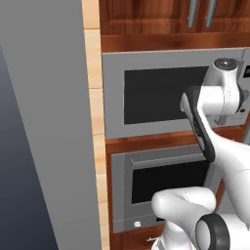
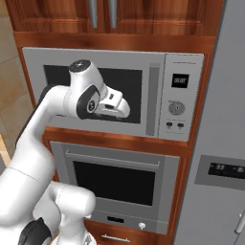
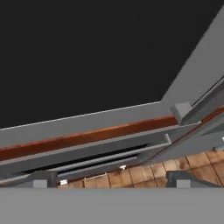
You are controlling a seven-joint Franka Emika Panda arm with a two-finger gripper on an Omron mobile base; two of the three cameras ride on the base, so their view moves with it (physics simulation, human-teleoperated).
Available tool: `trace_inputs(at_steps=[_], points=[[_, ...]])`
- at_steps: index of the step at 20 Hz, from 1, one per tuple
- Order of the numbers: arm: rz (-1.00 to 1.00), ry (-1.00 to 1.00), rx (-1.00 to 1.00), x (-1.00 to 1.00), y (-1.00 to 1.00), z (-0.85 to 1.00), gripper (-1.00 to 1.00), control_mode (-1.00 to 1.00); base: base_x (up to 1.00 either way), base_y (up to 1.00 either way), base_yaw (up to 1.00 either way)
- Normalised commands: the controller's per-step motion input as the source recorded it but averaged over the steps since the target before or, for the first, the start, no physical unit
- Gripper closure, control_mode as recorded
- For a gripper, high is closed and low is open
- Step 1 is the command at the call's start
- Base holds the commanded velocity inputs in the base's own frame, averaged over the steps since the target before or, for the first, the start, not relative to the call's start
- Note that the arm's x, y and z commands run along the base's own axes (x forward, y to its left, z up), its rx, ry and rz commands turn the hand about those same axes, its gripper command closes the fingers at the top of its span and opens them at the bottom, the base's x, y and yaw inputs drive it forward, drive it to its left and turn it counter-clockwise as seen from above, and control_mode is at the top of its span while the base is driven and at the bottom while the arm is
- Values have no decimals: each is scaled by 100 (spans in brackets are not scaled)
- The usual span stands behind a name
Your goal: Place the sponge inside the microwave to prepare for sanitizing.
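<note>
The microwave (image 2: pixel 95 56) is a light-grey built-in box whose door with the dark window (image 1: pixel 163 95) is shut. To the right of the door are a vertical handle (image 2: pixel 153 98) and a button panel with a dial (image 2: pixel 176 108). My gripper (image 2: pixel 125 109) hovers just in front of the window's lower middle. It is open, with its fingertips (image 3: pixel 41 179) wide apart and nothing between them. The hand view looks down along the dark window (image 3: pixel 87 57) and the door's lower frame (image 3: pixel 87 124). The sponge is out of view.
A grey oven (image 2: pixel 115 182) with a wide dark window and a bar handle (image 3: pixel 109 151) sits directly under the microwave. Wooden cabinets (image 2: pixel 143 16) are above. A tall grey fridge (image 2: pixel 220 143) stands to the right, and a grey panel (image 1: pixel 53 122) to the left.
</note>
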Motion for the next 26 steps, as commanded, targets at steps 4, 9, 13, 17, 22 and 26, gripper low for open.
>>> trace_inputs(at_steps=[4,9,13,17,22,26], points=[[-16,-17,-1,-39,-71,0,-100,-100,0,0,0],[-6,-14,-1,0,-73,7,-100,-100,0,0,0],[1,-1,4,3,-52,2,-100,-100,0,0,0],[13,-7,1,22,-57,0,-100,-100,0,0,0],[14,-10,0,11,-48,0,-100,-100,0,0,0],[5,-9,0,3,-4,7,-100,-100,0,0,0]])
